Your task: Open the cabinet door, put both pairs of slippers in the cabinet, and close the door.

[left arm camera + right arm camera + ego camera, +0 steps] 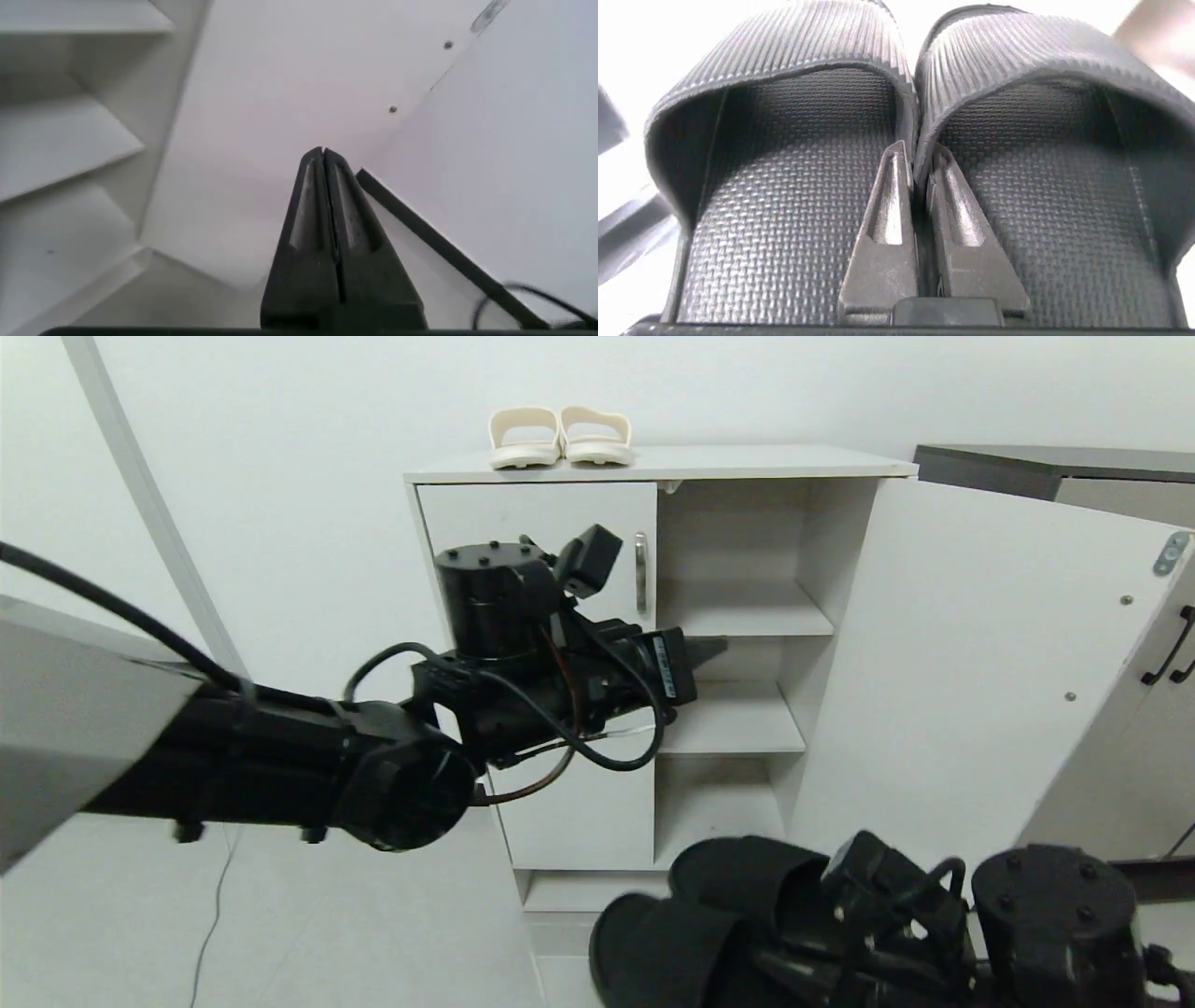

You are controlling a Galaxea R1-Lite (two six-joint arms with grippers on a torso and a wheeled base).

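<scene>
between the right gripper [918, 154] jaws, black slippers [785, 233] clamped; loading step, likely calls for lifting into the cabinet [747, 460] ahead; left gripper [323, 154] clenched empty.

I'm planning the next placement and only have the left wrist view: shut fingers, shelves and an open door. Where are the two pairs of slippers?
Observer: The black slippers are in the right gripper. It has one finger inside each and pinches their touching inner walls.
Operator: And where is that pair relative to the cabinet?
Observer: In the head view they are low, in front of the cabinet and outside it, below its bottom compartment.
Operator: And the other pair?
Observer: The cream slippers sit side by side on top of the cabinet, above its closed left door.
</scene>
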